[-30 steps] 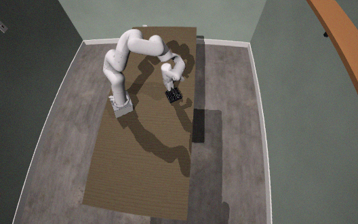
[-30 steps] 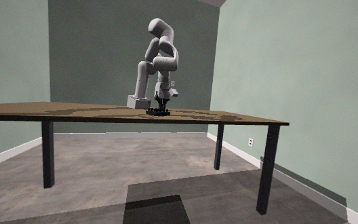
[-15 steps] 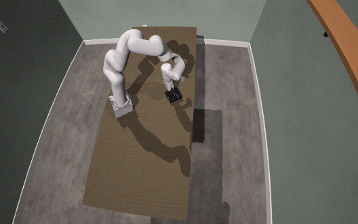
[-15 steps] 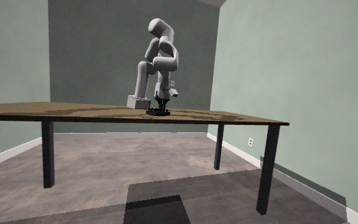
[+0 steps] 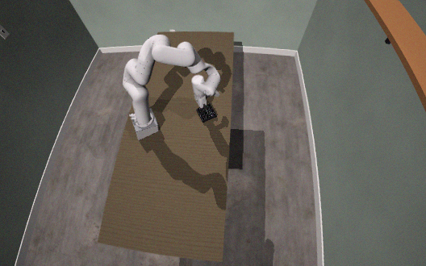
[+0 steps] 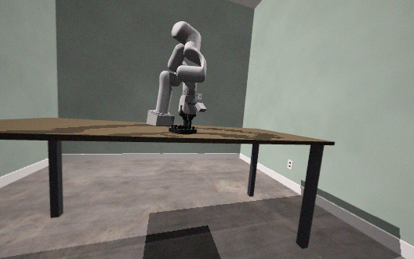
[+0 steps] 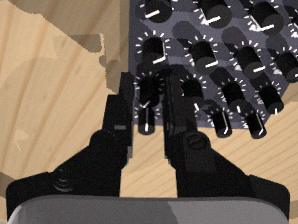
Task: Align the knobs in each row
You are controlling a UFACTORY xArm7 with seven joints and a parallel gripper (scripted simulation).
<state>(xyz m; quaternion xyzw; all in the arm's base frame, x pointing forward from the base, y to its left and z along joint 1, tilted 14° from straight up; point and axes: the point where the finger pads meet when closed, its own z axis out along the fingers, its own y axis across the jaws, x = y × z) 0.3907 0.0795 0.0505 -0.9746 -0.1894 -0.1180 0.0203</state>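
The black knob box (image 5: 212, 118) (image 6: 183, 132) stands on the table. In the wrist view several knobs in four rows rise from its dark top. My gripper (image 5: 204, 105) (image 6: 187, 127) (image 7: 149, 91) is low over one edge of it, fingers partly apart. Between the fingertips is the left knob (image 7: 149, 90) of the third row from the top of the wrist view, with gaps at its sides. Another knob (image 7: 146, 120) is nearer the camera, its line pointing up the view. The right finger hides part of that row. Lines on three second-row knobs point right and slightly up. Names and socket cannot be made out.
The box stands near the long edge of the wooden table (image 5: 169, 218) (image 6: 118, 131). The arm's base (image 5: 146, 130) (image 6: 160, 118) is across the table from it. Arm shadows fall on the table and across part of the box.
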